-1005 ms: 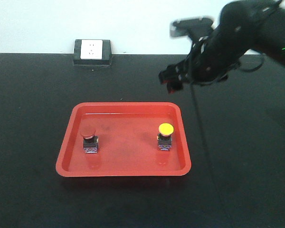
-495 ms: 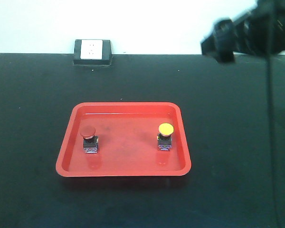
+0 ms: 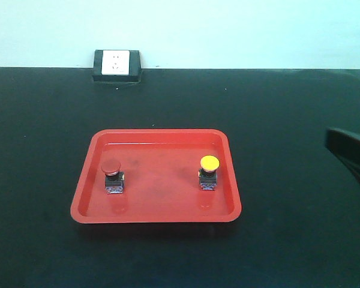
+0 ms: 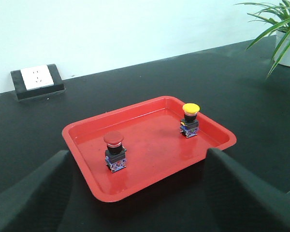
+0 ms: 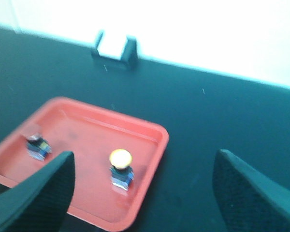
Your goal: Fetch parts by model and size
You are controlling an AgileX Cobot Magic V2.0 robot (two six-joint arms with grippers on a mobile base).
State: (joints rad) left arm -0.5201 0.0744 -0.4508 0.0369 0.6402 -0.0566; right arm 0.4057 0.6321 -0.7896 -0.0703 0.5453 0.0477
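Both grippers are standing wide apart and gripping nothing. Seen from its own wrist camera, the left gripper [image 4: 137, 193] is hovering over the black table [image 4: 241, 82], its two dark fingers [image 4: 34, 193] framing the near edge of the red tray [image 4: 150, 145]. The right gripper [image 5: 142, 193] is doing the same in its own view, which is blurred, with its fingers [image 5: 38, 193] spread at the bottom corners of the picture and the tray lying between and beyond them. In the front view only a dark, blurred piece of the right arm [image 3: 351, 153] is showing at the right edge, well apart from the tray.

Inside the tray the red button [image 3: 111, 175] is standing upright near the left wall, and the yellow button [image 3: 209, 171] is standing upright near the right wall. Each is sitting on a dark body with a blue-marked base, and the two are well apart from each other, with bare tray floor between them. Neither gripper is touching either button.

At the back of the table, against the pale wall, a white socket [image 3: 116, 64] in a black housing is sitting straight behind the left part of the tray. A potted plant [image 4: 280, 29] is showing in the upper right corner of the left wrist view.
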